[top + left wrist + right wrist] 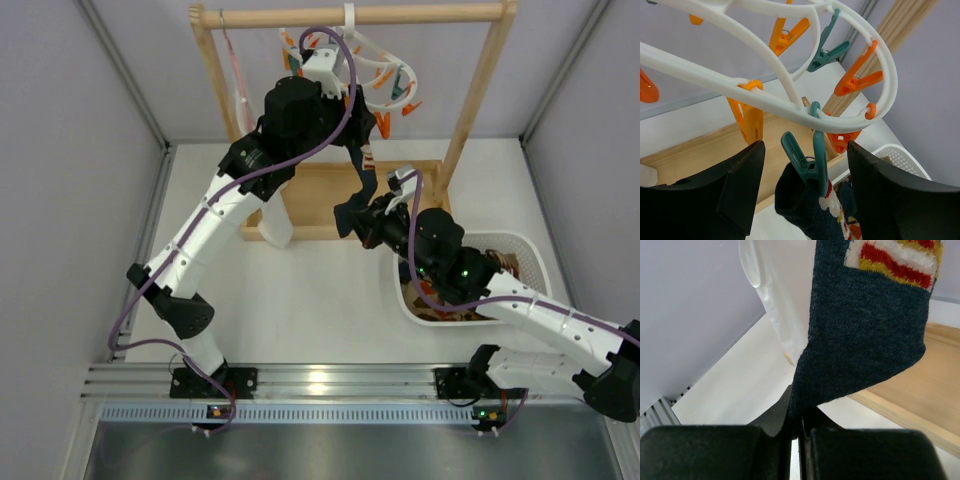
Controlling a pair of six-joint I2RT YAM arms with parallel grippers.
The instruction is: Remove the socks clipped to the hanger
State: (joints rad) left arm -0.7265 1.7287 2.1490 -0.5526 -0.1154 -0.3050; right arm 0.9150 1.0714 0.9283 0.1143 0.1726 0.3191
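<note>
The white oval hanger (378, 62) (765, 100) hangs from the wooden rail, with orange and teal pegs round it. A teal peg (812, 160) clips the cuff of a dark navy sock (362, 180) (802, 205) that has a red, white and yellow pattern. My left gripper (330, 75) (804, 149) is up at the hanger. Its black fingers (740, 185) stand apart on either side of that teal peg, not visibly touching it. My right gripper (355, 215) (801, 417) is shut on the lower end of the same sock (865, 325), which stretches up from it.
The wooden rack (480, 80) has a flat wooden base (315, 195) below the hanger. A white basket (525, 250) holding socks sits at the right under my right arm. A long white cloth (275, 222) (775, 300) and a thin pink hanger (238, 85) hang at the left.
</note>
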